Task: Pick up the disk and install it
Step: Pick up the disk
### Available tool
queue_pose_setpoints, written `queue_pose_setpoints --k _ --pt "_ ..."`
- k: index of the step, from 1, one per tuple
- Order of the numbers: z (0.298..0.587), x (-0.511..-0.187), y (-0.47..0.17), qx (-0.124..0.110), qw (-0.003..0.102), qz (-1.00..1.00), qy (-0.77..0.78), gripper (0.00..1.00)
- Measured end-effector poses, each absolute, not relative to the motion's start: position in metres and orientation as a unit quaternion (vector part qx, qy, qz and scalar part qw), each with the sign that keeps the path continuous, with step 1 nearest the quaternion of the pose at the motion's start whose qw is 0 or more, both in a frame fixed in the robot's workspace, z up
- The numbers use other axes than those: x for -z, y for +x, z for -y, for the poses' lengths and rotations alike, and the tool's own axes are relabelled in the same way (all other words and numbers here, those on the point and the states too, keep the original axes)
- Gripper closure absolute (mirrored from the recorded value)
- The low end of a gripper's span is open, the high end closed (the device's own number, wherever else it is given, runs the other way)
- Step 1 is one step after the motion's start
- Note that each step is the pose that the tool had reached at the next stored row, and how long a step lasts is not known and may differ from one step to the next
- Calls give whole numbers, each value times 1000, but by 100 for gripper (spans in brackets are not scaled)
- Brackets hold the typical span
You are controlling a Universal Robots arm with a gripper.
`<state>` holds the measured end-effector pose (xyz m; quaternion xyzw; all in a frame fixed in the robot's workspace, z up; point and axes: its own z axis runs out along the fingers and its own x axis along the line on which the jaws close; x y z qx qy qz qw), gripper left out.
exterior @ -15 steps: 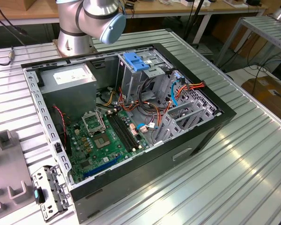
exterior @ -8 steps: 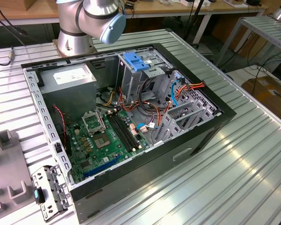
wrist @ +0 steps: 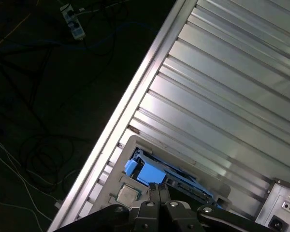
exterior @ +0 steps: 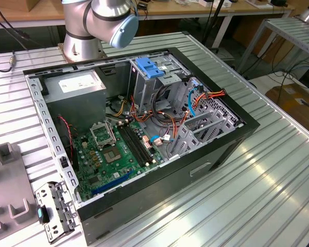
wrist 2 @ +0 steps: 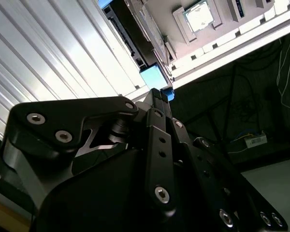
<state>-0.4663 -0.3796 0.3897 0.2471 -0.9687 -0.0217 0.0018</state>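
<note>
The arm's wrist hangs over the edge of the ribbed counter (wrist: 222, 96), with the gripper (wrist: 158, 186) aimed downward. Its fingers (wrist 2: 156, 99) are drawn narrow together with nothing between them. The disk (wrist: 170, 177) stands on its edge in a grey tray (wrist: 131, 143), just beyond the fingertips.

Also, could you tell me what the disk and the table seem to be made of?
The disk has a bright blue frame that looks like moulded plastic, smooth and slightly glossy; its dark body is hard to judge. The table looks like bare ribbed aluminium, given its silvery, streaked reflections.
</note>
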Motion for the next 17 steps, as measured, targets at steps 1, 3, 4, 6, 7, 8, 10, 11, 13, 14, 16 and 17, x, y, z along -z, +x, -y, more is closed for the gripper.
queue_pose_setpoints --k 1,3,4,6,7,8,10,11,13,14,16,17 --pt "380 -390 -466 22 2 969 248 89" --pt "380 -390 -466 22 2 969 248 89" --pt "380 -390 -466 22 2 969 248 89" --pt "380 -390 -466 22 2 969 248 89" --pt "380 -390 -466 22 2 969 248 89" --pt "380 -390 -466 22 2 969 248 89" --pt "380 -390 -466 22 2 969 248 89" --pt "380 -390 -466 22 2 969 248 89" --pt "380 -390 -466 22 2 967 253 89" --pt "380 -390 -466 22 2 966 258 89" --pt "380 -389 -466 22 3 957 288 89" --pt "380 -388 -466 22 3 955 294 89"
